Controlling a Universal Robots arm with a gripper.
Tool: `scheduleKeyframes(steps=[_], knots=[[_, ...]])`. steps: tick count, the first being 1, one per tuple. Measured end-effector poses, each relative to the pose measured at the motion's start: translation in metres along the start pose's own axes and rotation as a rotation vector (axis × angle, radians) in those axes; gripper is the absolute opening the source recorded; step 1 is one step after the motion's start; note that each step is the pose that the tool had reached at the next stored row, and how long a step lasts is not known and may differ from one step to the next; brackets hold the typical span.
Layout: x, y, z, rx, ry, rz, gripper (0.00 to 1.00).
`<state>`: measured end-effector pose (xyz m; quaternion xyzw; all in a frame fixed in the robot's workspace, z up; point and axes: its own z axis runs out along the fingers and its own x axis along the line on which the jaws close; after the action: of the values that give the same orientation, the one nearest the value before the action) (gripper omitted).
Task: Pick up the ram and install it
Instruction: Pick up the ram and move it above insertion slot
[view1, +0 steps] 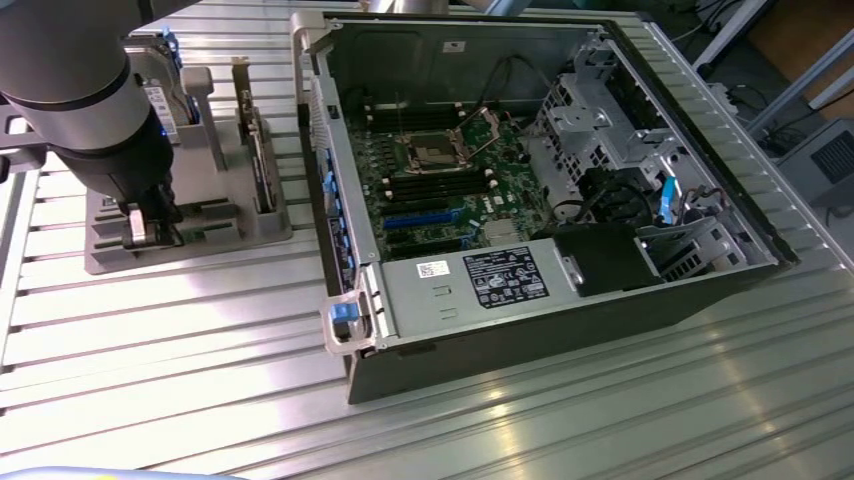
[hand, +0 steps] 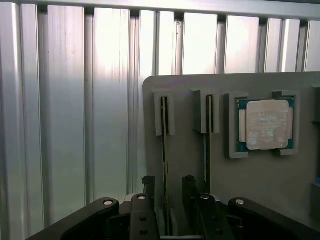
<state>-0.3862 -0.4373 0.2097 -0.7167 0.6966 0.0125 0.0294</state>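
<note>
Two ram sticks stand on edge in slots of the grey holder (hand: 185, 150). One ram stick (hand: 164, 135) runs straight between my fingers, and the other (hand: 206, 135) stands parallel just beside them. My gripper (hand: 168, 183) is open, its black fingertips (hand: 148, 184) straddling the first stick with a small gap on each side. In the exterior view my gripper (view1: 151, 232) hangs low over the grey holder (view1: 200, 235) at the exterior view's left, beside the open computer case (view1: 534, 190). The motherboard (view1: 447, 190) lies inside the case.
A square silver processor (hand: 265, 125) rests in a pocket of the holder near the sticks. Upright expansion cards (view1: 250, 130) stand at the holder's far end. The case holds a power supply (view1: 467, 285) and drive cages (view1: 601, 110). Ribbed aluminium table (view1: 160, 340) surrounds everything.
</note>
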Motion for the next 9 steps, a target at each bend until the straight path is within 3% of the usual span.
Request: scheduleKeyframes(steps=[6, 9], knots=[[0.0000, 0.0000, 0.0000, 0.0000, 0.0000, 0.000, 0.35], [0.0000, 0.0001, 0.0000, -0.0001, 0.0001, 0.000, 0.15]])
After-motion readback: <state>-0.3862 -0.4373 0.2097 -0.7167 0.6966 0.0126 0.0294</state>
